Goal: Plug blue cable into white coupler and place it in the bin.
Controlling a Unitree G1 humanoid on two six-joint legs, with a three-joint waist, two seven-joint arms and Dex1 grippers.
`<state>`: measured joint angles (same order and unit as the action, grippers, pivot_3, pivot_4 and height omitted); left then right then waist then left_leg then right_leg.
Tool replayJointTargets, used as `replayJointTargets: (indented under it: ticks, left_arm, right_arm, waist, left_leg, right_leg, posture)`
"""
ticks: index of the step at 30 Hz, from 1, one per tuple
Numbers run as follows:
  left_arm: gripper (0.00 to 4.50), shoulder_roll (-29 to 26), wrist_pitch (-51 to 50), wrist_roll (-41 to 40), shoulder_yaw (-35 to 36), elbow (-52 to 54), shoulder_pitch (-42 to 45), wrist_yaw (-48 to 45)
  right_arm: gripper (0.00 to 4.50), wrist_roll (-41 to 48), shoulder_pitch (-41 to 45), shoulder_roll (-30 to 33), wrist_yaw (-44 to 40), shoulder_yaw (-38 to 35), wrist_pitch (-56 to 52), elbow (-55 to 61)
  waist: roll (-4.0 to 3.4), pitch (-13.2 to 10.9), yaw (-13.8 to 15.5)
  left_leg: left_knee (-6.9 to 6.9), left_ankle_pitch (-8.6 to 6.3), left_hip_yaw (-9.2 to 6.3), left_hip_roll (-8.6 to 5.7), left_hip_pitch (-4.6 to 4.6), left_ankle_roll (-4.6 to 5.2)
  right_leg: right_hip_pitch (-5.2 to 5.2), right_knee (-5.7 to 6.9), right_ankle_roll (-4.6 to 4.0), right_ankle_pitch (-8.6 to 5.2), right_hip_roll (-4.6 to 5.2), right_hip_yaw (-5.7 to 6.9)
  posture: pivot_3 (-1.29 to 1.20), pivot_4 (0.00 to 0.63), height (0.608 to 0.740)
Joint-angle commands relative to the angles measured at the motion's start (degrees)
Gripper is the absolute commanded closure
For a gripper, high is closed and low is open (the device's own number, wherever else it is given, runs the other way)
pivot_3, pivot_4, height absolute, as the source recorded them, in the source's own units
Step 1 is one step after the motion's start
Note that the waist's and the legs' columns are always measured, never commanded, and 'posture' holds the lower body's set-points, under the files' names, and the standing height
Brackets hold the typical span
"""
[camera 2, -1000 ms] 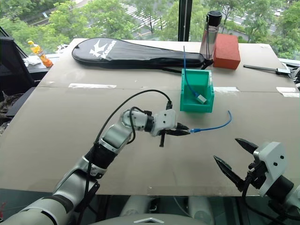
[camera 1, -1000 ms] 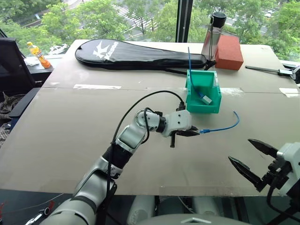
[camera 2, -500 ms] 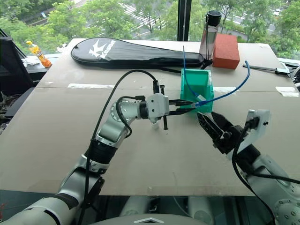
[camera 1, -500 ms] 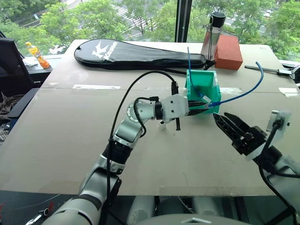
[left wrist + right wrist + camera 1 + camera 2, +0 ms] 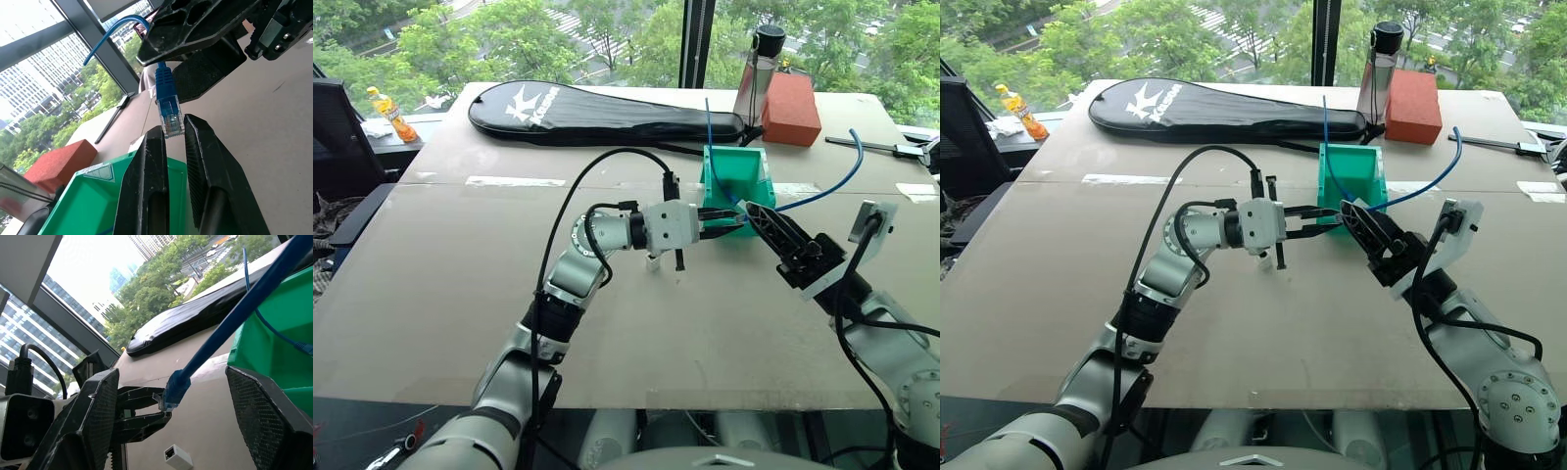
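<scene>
- Left gripper [image 5: 168, 142] is clamped on the clear plug of the blue cable [image 5: 166, 100], centre frame in the head view, just in front of the bin [image 5: 736, 186].
- Right gripper [image 5: 766, 221] comes in from the lower right, fingers apart on either side of that cable just past the plug, not pinching it.
- Cable arcs away to the upper right, lifted off the table [image 5: 440, 294].
- White coupler [image 5: 178, 457] lies on the table below the left gripper, apart from the plug.
- Bin holds a second blue cable [image 5: 1328, 147] that pokes up past its back wall.
- Far edge: black racket bag [image 5: 597, 113], bottle [image 5: 759, 73], red block [image 5: 791, 108].
</scene>
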<state>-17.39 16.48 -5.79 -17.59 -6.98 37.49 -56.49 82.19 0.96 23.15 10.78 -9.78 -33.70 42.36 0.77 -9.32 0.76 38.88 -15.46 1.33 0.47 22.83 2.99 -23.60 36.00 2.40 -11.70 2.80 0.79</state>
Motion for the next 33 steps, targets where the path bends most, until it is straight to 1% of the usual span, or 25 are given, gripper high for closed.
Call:
replayJointTargets:
  ticks: [1, 3, 4, 5, 6, 7, 9, 10, 11, 20, 23, 25, 26, 27, 28, 30, 33]
  left_arm:
    - [4.5, 0.0, 1.4, -0.2, 0.8, 2.4, 0.1, 0.8]
    - [4.5, 0.0, 1.5, -0.2, 0.7, 2.4, 0.1, 1.0]
    - [4.5, 0.1, 1.5, -0.2, 0.7, 2.4, 0.2, 1.1]
    - [4.5, 0.2, 1.5, -0.2, 0.6, 2.4, 0.3, 1.2]
    - [4.5, 0.2, 1.5, -0.1, 0.6, 2.4, 0.4, 1.2]
    - [4.5, 0.3, 1.6, -0.2, 0.5, 2.4, 0.4, 1.3]
    - [4.5, 0.4, 1.7, -0.2, 0.5, 2.4, 0.5, 1.3]
    - [4.5, 0.4, 1.8, -0.2, 0.5, 2.4, 0.5, 1.3]
    - [4.5, 0.5, 1.8, -0.2, 0.5, 2.4, 0.5, 1.3]
    - [4.5, 0.2, 1.3, -0.9, 0.5, 3.0, 0.0, 0.9]
    - [4.5, -0.2, -3.1, -4.9, 1.4, 5.0, -1.1, -0.6]
    - [3.5, -0.6, -10.4, -9.5, 3.4, 7.2, -2.1, -0.3]
    - [3.22, -0.8, -13.4, -11.2, 4.4, 8.1, -2.5, 0.1]
    - [2.8, -2.0, -18.4, -13.7, 5.7, 9.5, -3.4, 0.3]
    - [2.29, -3.5, -23.7, -16.3, 7.3, 10.8, -4.6, 0.7]
    - [1.44, -6.1, -30.5, -19.3, 9.9, 12.7, -6.5, 1.5]
    - [1.44, -9.4, -36.4, -21.3, 13.9, 13.8, -9.1, 3.4]
  right_arm:
    - [1.1, 1.1, 0.5, -0.2, -0.1, 0.2, 1.3, 0.8]
    - [1.1, 1.2, 0.4, -0.3, -0.2, 0.6, 1.4, 0.7]
    - [1.64, 1.1, 0.4, -0.4, -0.2, 0.8, 1.5, 0.7]
    - [1.9, 1.0, 0.4, -0.4, -0.3, 1.0, 1.5, 0.6]
    - [2.31, 0.9, 0.4, -0.5, -0.4, 1.2, 1.5, 0.6]
    - [2.86, 1.0, 0.4, -0.7, -0.4, 1.5, 1.5, 0.5]
    - [3.76, 0.8, 0.5, -0.8, -0.5, 2.0, 1.4, 0.3]
    - [4.17, 0.7, 0.6, -0.9, -0.5, 2.1, 1.4, 0.2]
    - [4.48, 0.6, 0.6, -0.9, -0.5, 2.3, 1.4, 0.2]
    - [4.48, 1.4, 1.1, -1.0, -0.5, 1.9, 1.9, 0.2]
    - [4.48, 1.4, 1.1, -0.8, -0.5, 2.0, 1.8, 0.2]
    - [4.5, 1.3, 1.5, -0.5, -0.8, 1.9, 1.6, -0.1]
    - [4.5, 1.2, 1.7, -0.3, -1.0, 1.9, 1.5, -0.2]
    - [4.5, 1.2, 1.7, 0.2, -1.3, 1.6, 1.4, -0.5]
    - [4.5, 1.0, 1.6, 0.8, -1.8, 1.2, 1.3, -0.7]
    - [4.5, 1.1, 1.3, 1.7, -2.7, 0.4, 1.2, -1.2]
    - [4.5, 0.7, 1.0, 2.9, -4.1, -0.3, 1.3, -2.0]
  waist:
    - [0.0, 0.0, 0.1]
    - [0.0, 0.0, 0.0]
    - [0.0, 0.0, 0.0]
    - [0.0, 0.0, 0.0]
    - [0.0, 0.0, 0.0]
    - [0.0, 0.0, 0.0]
    - [0.0, 0.0, 0.0]
    - [0.0, 0.0, 0.0]
    - [0.0, 0.0, 0.0]
    - [0.0, 0.0, 0.0]
    - [0.0, 0.0, 0.0]
    - [0.0, 0.0, -0.1]
    - [-0.01, 0.0, -0.1]
    - [-0.01, 0.0, -0.1]
    - [-0.01, 0.0, -0.2]
    - [-0.01, 0.0, -0.6]
    - [-0.02, 0.0, -0.8]
  left_leg:
    - [0.0, 0.0, -0.01, 0.0, 0.01, 0.0]
    - [0.0, 0.0, 0.0, 0.0, 0.01, 0.0]
    - [0.0, 0.0, 0.01, 0.0, 0.01, 0.0]
    - [0.0, 0.0, 0.01, 0.0, 0.01, 0.0]
    - [0.0, 0.0, 0.01, 0.0, 0.01, 0.0]
    - [0.0, 0.0, 0.0, 0.0, 0.01, 0.0]
    - [0.0, 0.0, 0.0, 0.01, 0.01, 0.0]
    - [0.0, 0.0, 0.0, 0.01, 0.01, 0.0]
    - [0.0, 0.0, 0.0, 0.01, 0.0, 0.0]
    - [0.0, 0.0, 0.01, 0.01, 0.0, 0.0]
    - [0.0, 0.0, 0.01, 0.01, 0.0, 0.0]
    - [0.0, 0.0, 0.01, 0.03, 0.0, 0.0]
    - [0.0, 0.0, 0.0, 0.04, 0.01, 0.0]
    - [0.0, 0.0, 0.0, 0.05, 0.01, 0.0]
    - [0.0, 0.0, 0.0, 0.06, 0.01, 0.0]
    - [0.0, 0.0, 0.01, 0.08, -0.01, 0.0]
    - [-0.01, 0.0, -0.02, 0.12, -0.02, 0.0]
  right_leg:
    - [0.0, 0.0, 0.0, 0.0, 0.0, 0.01]
    - [0.0, 0.0, 0.0, 0.0, 0.0, 0.0]
    - [0.0, 0.0, 0.0, 0.0, 0.0, -0.01]
    - [0.0, 0.0, 0.0, 0.0, 0.0, -0.01]
    - [0.0, 0.0, 0.0, 0.0, 0.0, 0.0]
    - [0.0, 0.0, 0.0, 0.0, 0.0, 0.0]
    - [0.0, 0.0, 0.0, 0.0, 0.0, 0.0]
    - [0.0, 0.0, 0.0, 0.0, 0.0, 0.0]
    - [0.0, 0.0, 0.0, 0.0, 0.0, 0.0]
    - [0.0, 0.0, 0.0, 0.0, 0.0, 0.0]
    - [0.0, 0.0, 0.0, 0.0, 0.0, -0.01]
    - [0.0, 0.0, 0.0, 0.0, 0.0, 0.0]
    - [-0.01, 0.0, 0.0, 0.0, 0.0, 0.0]
    - [-0.01, 0.0, 0.0, 0.0, 0.0, 0.0]
    - [-0.01, 0.0, 0.0, 0.0, 0.0, 0.0]
    - [-0.02, 0.01, 0.0, 0.0, -0.03, -0.01]
    - [-0.03, 0.03, 0.0, -0.01, -0.06, 0.01]
  posture:
    - [0.0, 0.15, 0.74]
    - [0.0, 0.15, 0.74]
    - [0.0, 0.15, 0.74]
    - [0.0, 0.15, 0.74]
    - [0.0, 0.15, 0.74]
    - [0.0, 0.15, 0.74]
    - [0.0, 0.15, 0.74]
    - [0.0, 0.15, 0.74]
    - [0.0, 0.15, 0.74]
    - [0.0, 0.15, 0.74]
    - [0.0, 0.15, 0.74]
    - [0.0, 0.15, 0.74]
    - [0.0, 0.15, 0.74]
    - [0.0, 0.15, 0.74]
    - [0.0, 0.15, 0.74]
    - [0.0, 0.15, 0.74]
    - [0.0, 0.15, 0.74]
